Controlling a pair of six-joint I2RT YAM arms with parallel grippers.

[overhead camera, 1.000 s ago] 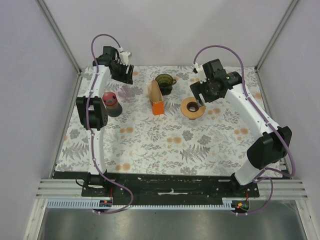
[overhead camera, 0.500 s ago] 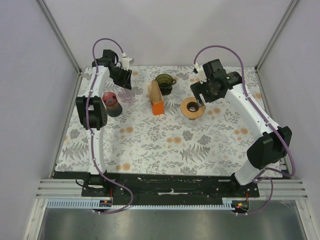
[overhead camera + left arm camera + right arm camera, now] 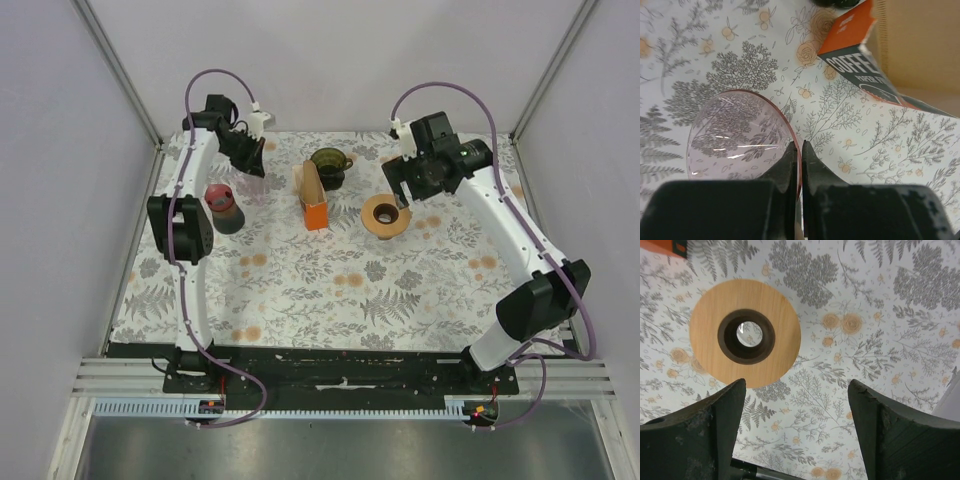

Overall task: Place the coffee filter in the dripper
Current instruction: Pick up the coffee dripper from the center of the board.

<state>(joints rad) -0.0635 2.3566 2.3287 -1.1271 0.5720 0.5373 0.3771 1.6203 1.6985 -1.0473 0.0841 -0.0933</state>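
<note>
Floral cloth point(image 3: 330, 290) — right tool point(image 3: 796, 385) farther right

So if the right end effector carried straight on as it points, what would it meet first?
Probably the floral tablecloth, just beside the wooden ring. The open right end effector sits off the ring's centre, though depth is unclear.

Everything on the flower-printed tablecloth point(image 3: 330, 290) sits in the upper half of the top view. The orange cardboard coffee-filter box point(image 3: 314, 197) stands at upper centre. The dark green glass cup point(image 3: 329, 165) is just behind it, up and to the right. The round wooden ring stand point(image 3: 385, 216) lies right of the box. The dark jar with a red top point(image 3: 223, 208) stands at its left. In the left wrist view, the clear pink glass dripper point(image 3: 737, 135) is at lower left and the box at upper right.
</note>
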